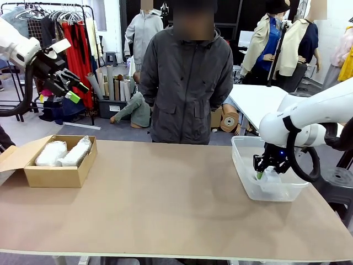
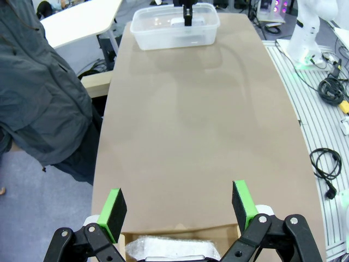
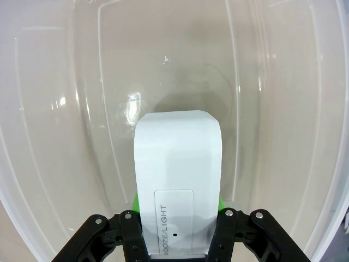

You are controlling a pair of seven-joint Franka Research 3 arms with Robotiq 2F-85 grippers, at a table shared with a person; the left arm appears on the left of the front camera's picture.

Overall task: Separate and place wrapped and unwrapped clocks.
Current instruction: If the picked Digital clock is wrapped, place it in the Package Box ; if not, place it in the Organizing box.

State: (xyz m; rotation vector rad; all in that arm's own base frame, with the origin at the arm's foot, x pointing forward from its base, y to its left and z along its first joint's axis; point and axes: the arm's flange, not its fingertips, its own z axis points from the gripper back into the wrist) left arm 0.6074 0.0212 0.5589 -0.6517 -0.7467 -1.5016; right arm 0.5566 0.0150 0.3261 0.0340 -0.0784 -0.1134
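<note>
At the right of the front view the right gripper (image 1: 259, 174), clamped on the bare clock (image 3: 178, 185), hangs inside the bin (image 1: 242, 179), so release comes next, while the left gripper (image 1: 70, 84) gapes empty upper left above the box (image 1: 55, 175) holding both wrapped clocks (image 1: 62, 152).

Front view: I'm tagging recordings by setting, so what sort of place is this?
Probably a workshop or studio handling clothing: a garment rack of hanging clothes, fabric rolls against the wall, and cardboard cores on the floor.

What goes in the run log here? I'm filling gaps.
right hand shut on unwrapped clock | inside clear bin | left hand open | wrapped clocks boxed
</note>
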